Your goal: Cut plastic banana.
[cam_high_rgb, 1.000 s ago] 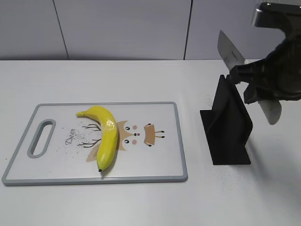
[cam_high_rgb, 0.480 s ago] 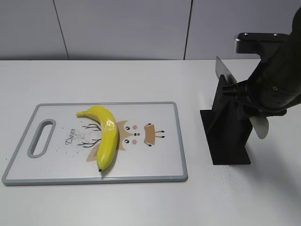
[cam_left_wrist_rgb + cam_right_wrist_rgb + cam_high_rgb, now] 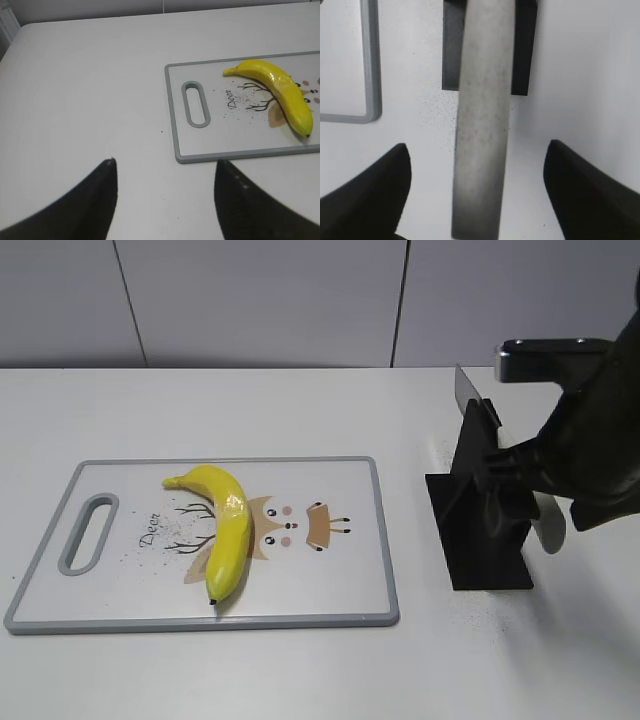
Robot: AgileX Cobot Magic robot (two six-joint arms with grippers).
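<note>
The left gripper (image 3: 162, 200) hung over bare desk (image 3: 85, 90) with its fingers (image 3: 100, 200) spread wide, holding and touching nothing. The right gripper (image 3: 476, 195) also had its fingers (image 3: 367, 195) spread wide; the pale grey knife handle (image 3: 480, 150) ran between them without touching either. In the exterior view that arm sat at 3 o'clock, over the black knife stand (image 3: 485, 510), from which the knife blade (image 3: 466, 390) stuck up. The plastic banana (image 3: 225, 525) lay at 9 o'clock on the grey-rimmed cutting board (image 3: 330, 615), across its deer print (image 3: 285, 525), black tip toward the near edge. The desk was white, speckled with dark specks near the stand, and backed by a pale grey panelled wall (image 3: 260, 300).
</note>
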